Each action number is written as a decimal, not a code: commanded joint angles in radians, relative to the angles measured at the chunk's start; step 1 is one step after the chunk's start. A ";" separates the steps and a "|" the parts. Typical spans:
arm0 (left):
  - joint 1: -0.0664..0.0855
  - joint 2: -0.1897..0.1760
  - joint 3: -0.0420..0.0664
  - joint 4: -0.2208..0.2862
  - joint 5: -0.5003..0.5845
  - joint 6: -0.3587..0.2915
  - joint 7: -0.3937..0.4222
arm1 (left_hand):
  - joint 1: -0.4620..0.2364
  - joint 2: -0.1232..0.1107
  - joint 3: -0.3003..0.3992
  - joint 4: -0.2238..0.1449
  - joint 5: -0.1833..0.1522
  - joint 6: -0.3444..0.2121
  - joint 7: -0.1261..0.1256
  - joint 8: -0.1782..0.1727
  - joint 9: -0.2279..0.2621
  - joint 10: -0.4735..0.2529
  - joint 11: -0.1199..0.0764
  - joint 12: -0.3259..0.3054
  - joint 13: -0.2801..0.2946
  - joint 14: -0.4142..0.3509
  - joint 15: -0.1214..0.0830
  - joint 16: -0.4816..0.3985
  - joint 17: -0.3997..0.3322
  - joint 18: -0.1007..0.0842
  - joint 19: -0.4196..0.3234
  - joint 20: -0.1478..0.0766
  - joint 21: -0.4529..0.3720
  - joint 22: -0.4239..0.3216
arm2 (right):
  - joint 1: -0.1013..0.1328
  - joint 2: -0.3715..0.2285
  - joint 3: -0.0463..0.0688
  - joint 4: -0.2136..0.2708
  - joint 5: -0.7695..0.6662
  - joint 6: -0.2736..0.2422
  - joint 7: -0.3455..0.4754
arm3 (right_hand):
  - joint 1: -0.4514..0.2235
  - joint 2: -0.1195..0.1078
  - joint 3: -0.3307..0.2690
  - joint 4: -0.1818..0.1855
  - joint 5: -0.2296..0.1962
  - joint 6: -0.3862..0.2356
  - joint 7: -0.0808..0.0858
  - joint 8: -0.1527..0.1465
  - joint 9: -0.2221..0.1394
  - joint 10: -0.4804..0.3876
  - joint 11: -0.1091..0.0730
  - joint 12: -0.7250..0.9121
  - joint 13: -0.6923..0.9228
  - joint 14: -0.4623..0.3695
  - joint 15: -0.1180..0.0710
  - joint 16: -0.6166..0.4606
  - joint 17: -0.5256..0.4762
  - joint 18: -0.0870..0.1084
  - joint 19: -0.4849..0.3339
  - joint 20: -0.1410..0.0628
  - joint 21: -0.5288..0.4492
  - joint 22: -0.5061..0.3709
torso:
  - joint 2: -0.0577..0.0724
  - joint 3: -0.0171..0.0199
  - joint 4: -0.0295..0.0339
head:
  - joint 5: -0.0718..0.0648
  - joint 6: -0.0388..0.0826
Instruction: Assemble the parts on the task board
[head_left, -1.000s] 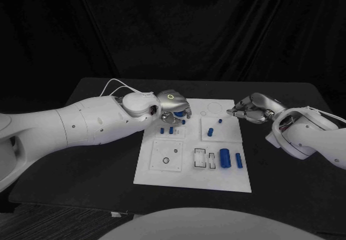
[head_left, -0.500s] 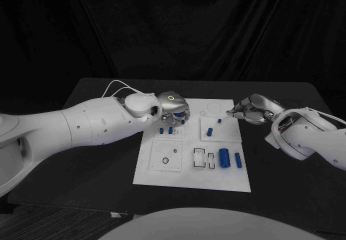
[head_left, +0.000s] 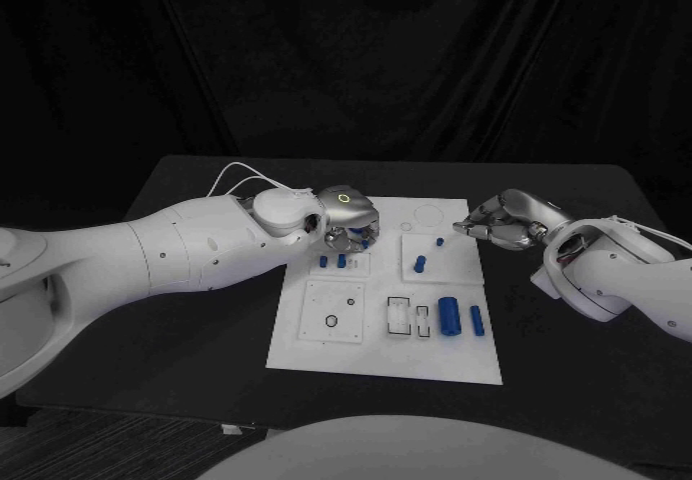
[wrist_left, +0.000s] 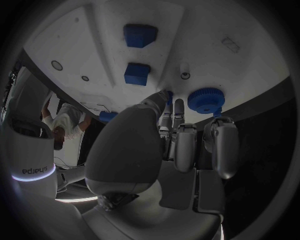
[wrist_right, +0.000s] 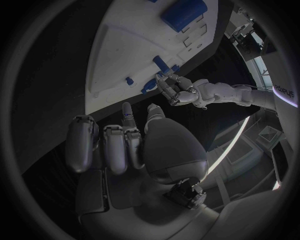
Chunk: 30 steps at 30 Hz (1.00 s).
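Task board (head_left: 433, 355), the white plate, lies in the middle of the black table (head_left: 188, 330) with its long axis running from the robot's side to the far side. On it the large blue cylinder (head_left: 450, 315) lies flat near the right edge, its long axis along the board's length, and the slim blue peg (head_left: 476, 320) just beside it lies the same way. Two short blue pegs (head_left: 333, 262) sit side by side in the upper left panel, and another blue peg (head_left: 420, 264) stands upright in the panel to their right.

The left hand (head_left: 348, 212) hovers over the board's far left corner with its fingers pointing down at the plate. In the left wrist view a blue gear-like part (wrist_left: 205, 100) lies on the board just beyond the fingertips (wrist_left: 179, 107); whether they pinch it or merely touch it I cannot tell.

The right hand (head_left: 503, 220) is off the board's right far corner, above the table, fingers curled inward with nothing seen in them.
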 joint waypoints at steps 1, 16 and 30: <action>-0.003 0.003 0.001 -0.003 -0.002 -0.024 0.029 | 0.011 0.023 0.043 -0.025 0.021 0.029 0.005 0.026 0.001 0.031 -0.009 -0.003 -0.012 0.025 -0.017 -0.008 0.045 0.013 -0.005 -0.002 -0.009 0.204 | -0.003 -0.003 0.001 0.002 -0.002 -0.004 -0.003 | 0.032 0.011 -0.007 0.005 0.015 0.004 -0.001 -0.011 -0.012 0.108 0.000 0.008 0.249 0.071 -0.003 -0.008 0.130 -0.013 0.024 0.006 -0.013 0.195 | 0.000 -0.0001 0.0004 | -0.001 0.000; -0.004 -0.029 0.001 0.014 -0.002 -0.126 0.044 | 0.024 0.027 0.058 -0.078 0.050 0.109 0.018 0.041 0.004 0.155 -0.003 -0.032 -0.041 0.032 -0.014 -0.007 0.040 0.002 0.019 -0.004 0.036 0.218 | -0.006 -0.006 0.001 0.003 -0.002 -0.002 -0.004 | 0.033 0.012 -0.006 0.005 0.015 0.004 -0.001 -0.011 -0.012 0.108 0.000 0.008 0.249 0.071 -0.003 -0.008 0.128 -0.012 0.023 0.006 -0.015 0.194 | 0.000 -0.0005 0.0004 | -0.003 0.000; 0.033 -0.167 0.001 0.160 0.057 -0.124 0.027 | 0.015 0.018 0.082 -0.090 0.008 0.116 0.017 0.013 -0.013 0.204 -0.004 -0.108 -0.088 0.033 -0.014 -0.011 0.030 0.001 0.022 -0.003 0.042 0.220 | -0.006 -0.005 0.001 0.001 -0.002 0.000 -0.006 | 0.033 0.012 -0.006 0.006 0.015 0.004 -0.001 -0.011 -0.012 0.108 0.000 0.008 0.249 0.070 -0.003 -0.010 0.126 -0.012 0.022 0.006 -0.017 0.194 | -0.002 0.0000 0.0011 | -0.004 0.000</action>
